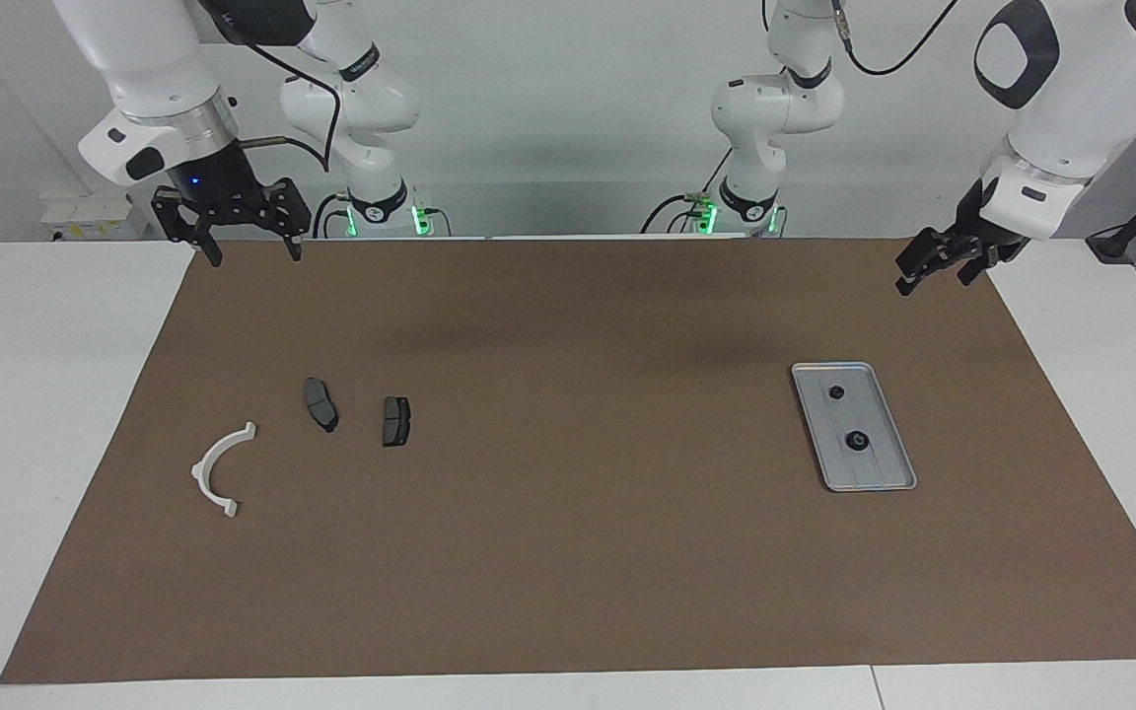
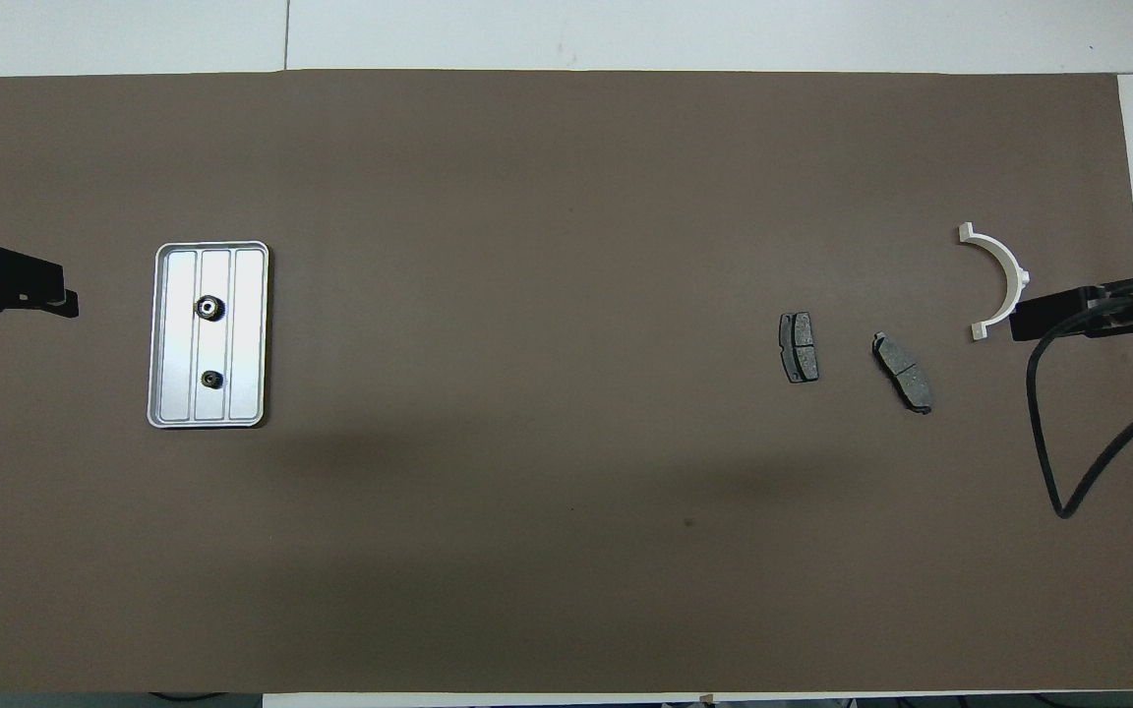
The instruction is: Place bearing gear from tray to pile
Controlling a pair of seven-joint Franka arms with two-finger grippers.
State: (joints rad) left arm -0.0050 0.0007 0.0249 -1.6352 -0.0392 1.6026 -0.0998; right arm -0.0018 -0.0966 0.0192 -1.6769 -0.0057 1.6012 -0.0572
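Observation:
The silver ridged tray [image 1: 879, 465] lies toward the left arm's end of the table and also shows in the overhead view [image 2: 248, 339]. Two small dark bearing gears lie in it: a larger one [image 1: 856, 441] [image 2: 207, 308] farther from the robots and a smaller one [image 1: 835, 391] [image 2: 211, 378] nearer. The pile lies toward the right arm's end: a white semicircular bracket [image 1: 220, 468] [image 2: 999, 280] and two dark grey brake pads [image 1: 320, 403] [image 1: 395, 421]. My left gripper [image 1: 935, 278] hangs open and empty over the mat's edge, to the left of the tray. My right gripper [image 1: 252, 251] waits open and empty, raised over the mat's right edge.
A brown mat [image 1: 568, 552] covers most of the white table. A black cable [image 2: 1068, 462] hangs from the right arm over the mat's end beside the bracket.

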